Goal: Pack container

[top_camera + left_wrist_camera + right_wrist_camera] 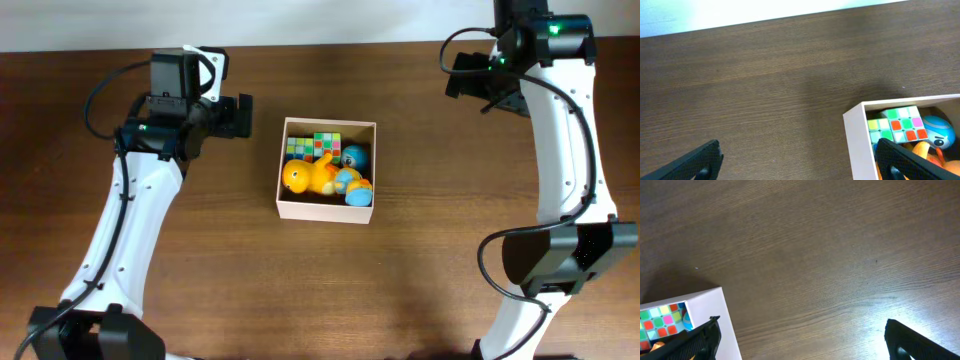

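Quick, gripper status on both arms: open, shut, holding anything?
Left gripper: open, holding nothing.
Right gripper: open, holding nothing.

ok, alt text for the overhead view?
A white box at the middle of a brown table holds a colourful cube, an orange toy and a blue toy. The left hand sits just beside it, the right hand further off; both are empty.
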You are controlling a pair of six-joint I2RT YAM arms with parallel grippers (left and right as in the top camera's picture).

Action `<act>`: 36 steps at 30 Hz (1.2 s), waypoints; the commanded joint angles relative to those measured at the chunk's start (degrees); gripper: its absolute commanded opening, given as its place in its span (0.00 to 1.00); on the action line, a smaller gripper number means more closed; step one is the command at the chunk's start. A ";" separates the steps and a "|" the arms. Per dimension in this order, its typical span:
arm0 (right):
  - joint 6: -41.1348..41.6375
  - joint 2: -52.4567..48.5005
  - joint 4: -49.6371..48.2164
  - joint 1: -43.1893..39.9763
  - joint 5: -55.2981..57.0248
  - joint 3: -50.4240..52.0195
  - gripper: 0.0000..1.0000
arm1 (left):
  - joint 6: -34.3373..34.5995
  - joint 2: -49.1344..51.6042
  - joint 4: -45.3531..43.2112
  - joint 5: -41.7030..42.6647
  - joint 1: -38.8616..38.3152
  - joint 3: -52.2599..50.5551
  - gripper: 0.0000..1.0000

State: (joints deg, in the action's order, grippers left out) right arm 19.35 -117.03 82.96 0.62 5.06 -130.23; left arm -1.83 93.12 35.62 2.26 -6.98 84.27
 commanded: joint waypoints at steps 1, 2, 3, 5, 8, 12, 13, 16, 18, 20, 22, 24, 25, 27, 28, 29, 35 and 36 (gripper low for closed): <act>0.46 1.92 -0.02 0.04 0.09 -1.07 0.99 | 0.79 0.07 0.04 -0.59 0.02 0.31 0.99; 0.46 1.92 -0.02 0.04 0.09 -1.07 0.99 | 0.79 0.07 0.04 -0.59 0.02 0.33 0.99; 0.46 1.92 -0.02 0.07 0.09 -1.07 0.99 | 0.79 0.07 0.04 -0.59 0.02 0.31 0.99; 0.46 1.92 -0.02 0.04 0.09 -1.07 0.99 | 0.79 -0.20 0.07 -0.59 0.02 0.31 0.99; 0.46 1.92 -0.02 0.04 0.09 -1.07 0.99 | 0.79 -3.30 0.22 -0.59 0.02 -0.02 0.99; 0.46 1.92 -0.02 0.07 0.09 -1.07 0.99 | 0.79 -10.84 0.22 -0.59 0.02 -1.90 0.99; 0.46 1.92 -0.02 0.04 0.09 -1.07 0.99 | 0.79 -12.83 0.15 -0.59 0.02 -2.80 0.99; 0.46 1.92 -0.02 0.04 0.09 -1.07 0.99 | 0.79 -20.70 0.00 -0.59 0.02 -8.15 0.99; 0.46 1.92 -0.02 0.04 0.09 -1.07 0.99 | 0.79 -25.73 0.00 -0.59 0.02 -12.83 0.99; 0.46 1.92 -0.04 0.04 0.09 -1.07 0.99 | 0.79 -31.93 0.02 -0.59 0.02 -19.52 0.99; 0.46 1.92 -0.02 0.04 0.09 -1.07 0.99 | 0.79 -38.47 0.00 -0.59 0.02 -27.52 0.99; 0.46 1.92 -0.02 0.04 0.09 -1.07 0.99 | 0.79 -44.98 0.07 -0.59 0.02 -36.28 0.99; 0.46 1.92 -0.02 0.04 0.09 -1.07 0.99 | 0.79 -47.63 0.11 -0.59 0.02 -39.82 0.99; 0.46 1.92 -0.02 0.04 0.09 -1.07 0.99 | 0.79 -53.64 1.73 -0.59 0.02 -47.21 0.99; 0.46 1.92 -0.02 0.04 0.09 -1.07 0.99 | 0.79 -56.35 3.82 -0.59 0.02 -50.12 0.99; 0.46 1.92 -0.02 0.04 0.09 -1.07 0.99 | 0.79 -58.66 6.21 -0.59 0.02 -52.63 0.99; 0.46 1.92 -0.02 0.07 0.09 -1.07 0.99 | 0.76 -69.70 15.30 -0.76 -0.70 -64.11 0.99; 0.46 1.92 -0.02 0.04 0.09 -1.07 0.99 | 0.76 -71.06 15.67 -0.76 -1.11 -65.16 0.99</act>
State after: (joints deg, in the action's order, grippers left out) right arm 19.31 -117.03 82.94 0.62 5.06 -130.28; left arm -1.65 25.69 51.40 1.85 -7.22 21.96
